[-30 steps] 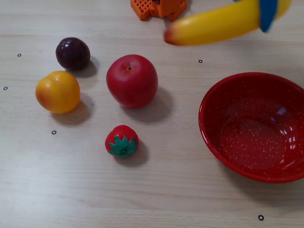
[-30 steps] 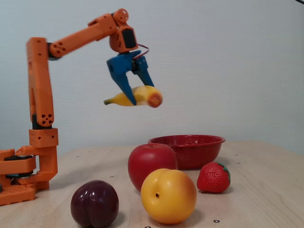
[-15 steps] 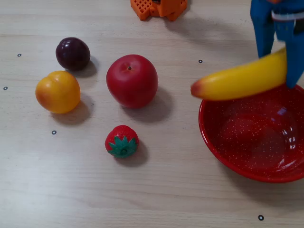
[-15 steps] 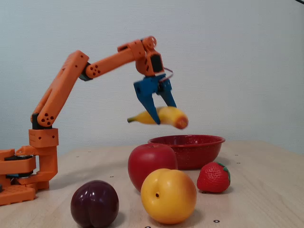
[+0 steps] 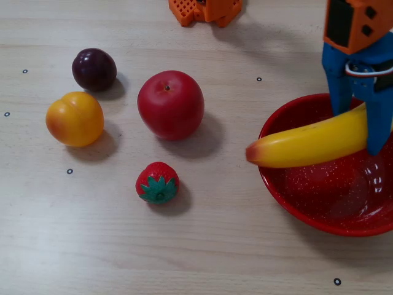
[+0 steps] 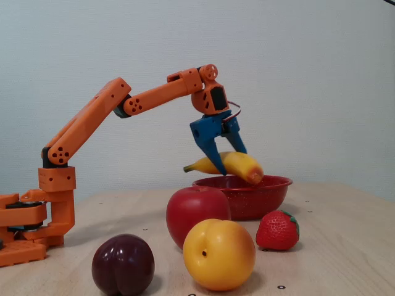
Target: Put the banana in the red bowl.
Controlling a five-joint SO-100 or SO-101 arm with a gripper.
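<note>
1. The blue claw (image 5: pixel 359 132) is clamped on the banana (image 5: pixel 310 143), gripping it towards the stem half. The fruit hangs in the air above the red bowl (image 5: pixel 276 184), not yet resting in it. In the side-on fixed view the banana (image 6: pixel 237 165) sits just above the bowl's rim (image 6: pixel 242 182).

2. Overhang is the main risk. From above, the orange-tipped blunt end sticks out past the bowl's left rim over the counter (image 5: pixel 215 233). Released now, the banana could land across the rim, tip and roll out to the left.

3. The grip is off-centre, so the long free end may swing or droop if the arm jerks, and the smooth plastic could slip between the jaws.

4. Lowering straight down might knock the blunt end or a claw finger on the rim and shove the bowl, which looks light and glossy.

5. A banana bouncing out would likely head towards the apple (image 5: pixel 171 104) and strawberry (image 5: pixel 158 182), both well left of the bowl, and scatter them.

6. Safer, I judge: carry it further right, over the bowl's middle, before opening.
</note>
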